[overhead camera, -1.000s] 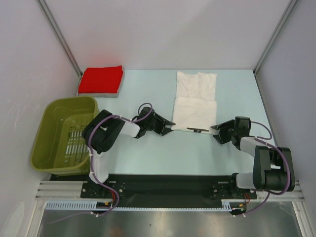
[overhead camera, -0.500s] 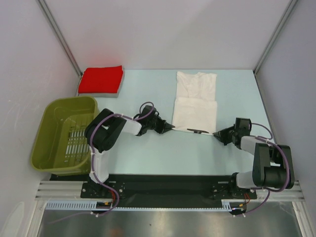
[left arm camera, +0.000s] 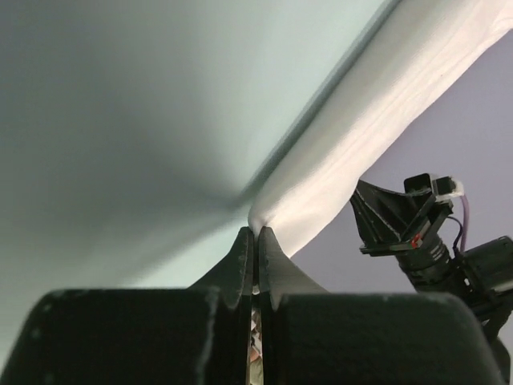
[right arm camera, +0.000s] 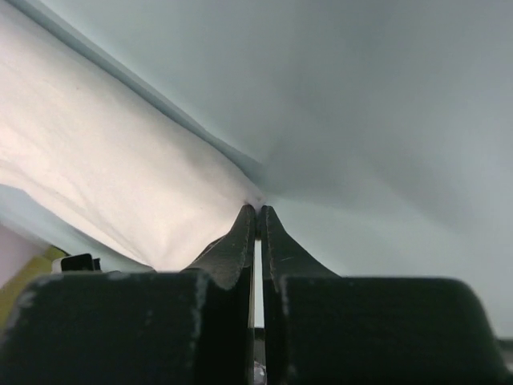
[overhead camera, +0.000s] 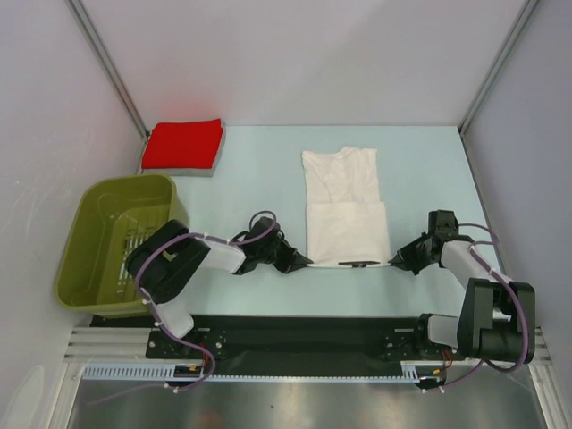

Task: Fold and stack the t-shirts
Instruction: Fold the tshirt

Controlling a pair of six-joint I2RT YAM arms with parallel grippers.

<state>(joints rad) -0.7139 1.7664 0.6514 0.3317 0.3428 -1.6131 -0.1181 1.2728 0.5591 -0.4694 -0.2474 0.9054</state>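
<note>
From above, the left gripper (overhead camera: 302, 263) and the right gripper (overhead camera: 399, 263) each pinch a near corner of the white t-shirt (overhead camera: 344, 210), which lies spread between and beyond them. The red t-shirt (overhead camera: 183, 143) sits well beyond the left gripper. Left wrist view: clenched fingers (left arm camera: 240, 257) clamp white cloth at their tips. Right wrist view: the fingers (right arm camera: 239, 241) do likewise.

Robot lab cell w/ white panel walls (overhead camera: 313, 63), alu posts (overhead camera: 109, 67), mtg rail (overhead camera: 116, 344).

Basket (overhead camera: 82, 234) at left, corner t-shirt (overhead camera: 183, 143) behind it (middle t-shirt (overhead camera: 344, 210) rightward).
</note>
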